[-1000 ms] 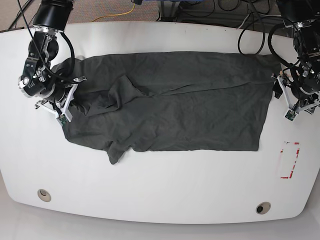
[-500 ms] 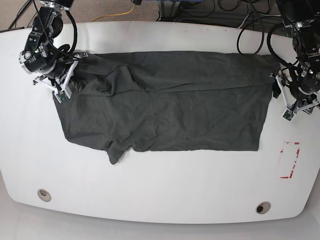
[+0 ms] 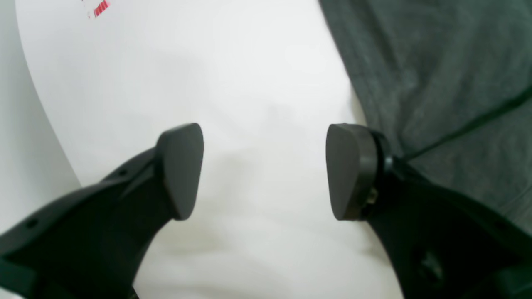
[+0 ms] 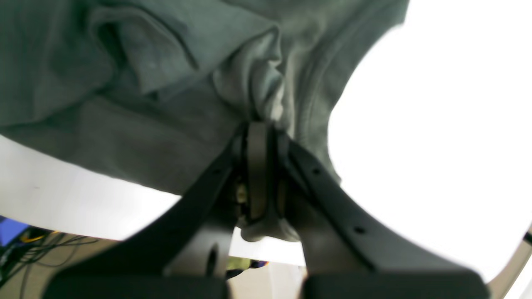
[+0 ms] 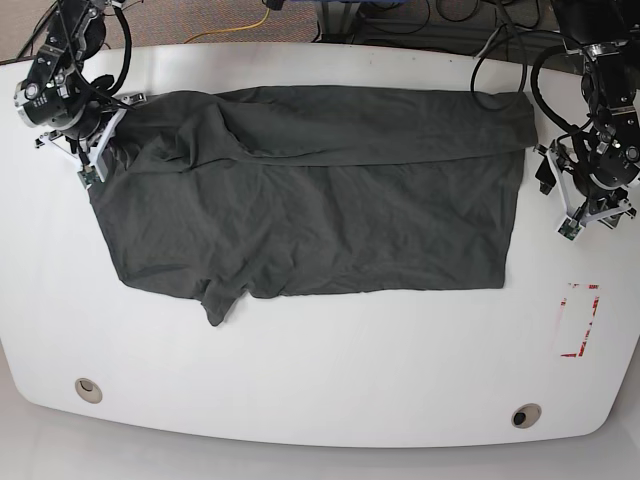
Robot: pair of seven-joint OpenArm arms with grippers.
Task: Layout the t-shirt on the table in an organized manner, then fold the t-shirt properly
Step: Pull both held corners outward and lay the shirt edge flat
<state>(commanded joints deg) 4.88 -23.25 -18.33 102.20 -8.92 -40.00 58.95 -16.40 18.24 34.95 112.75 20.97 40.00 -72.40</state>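
Your right gripper is clamped tight on a bunched fold of the t-shirt, at the garment's far corner on the left of the base view, near the table edge. Your left gripper stands wide apart with nothing between its pads, over bare tabletop just beside the shirt's opposite edge. The shirt lies spread across the middle of the table, wrinkled, one sleeve protruding toward the near side.
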